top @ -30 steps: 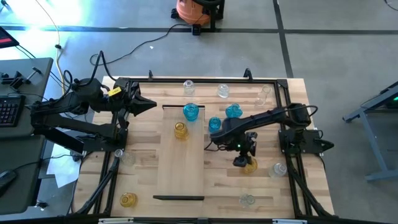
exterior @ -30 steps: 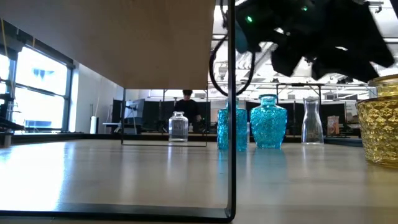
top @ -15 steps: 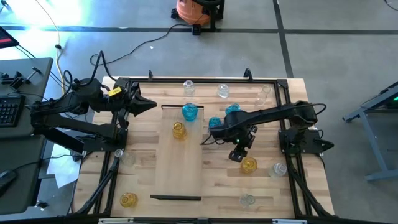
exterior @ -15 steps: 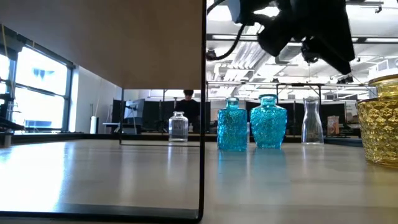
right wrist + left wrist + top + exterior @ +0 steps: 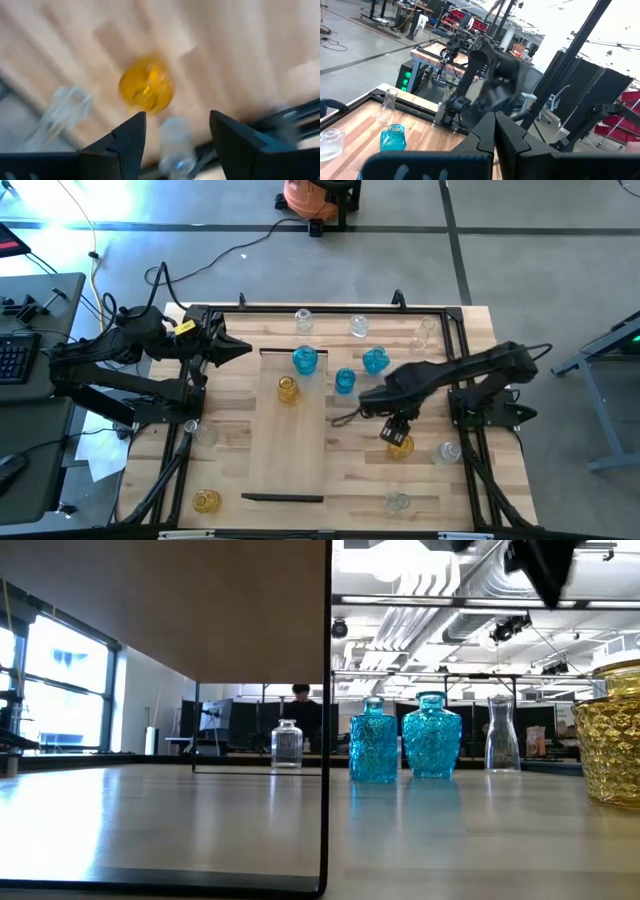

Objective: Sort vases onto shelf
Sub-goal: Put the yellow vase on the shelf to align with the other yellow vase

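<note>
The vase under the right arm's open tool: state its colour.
Yellow: the vase shows best in the right wrist view, beyond the right tool.

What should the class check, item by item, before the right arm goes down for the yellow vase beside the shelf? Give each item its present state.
1. Right hand open: ok.
2. Right hand above the yellow vase: ok in the high view; not centred between the fingers in the wrist view.
3. Vase upright: ok.
4. Clear vase stands apart from it: ok.
5. Free room on the shelf: ok.
6. Left hand shut, parked at the table's far left edge: ok.
</note>
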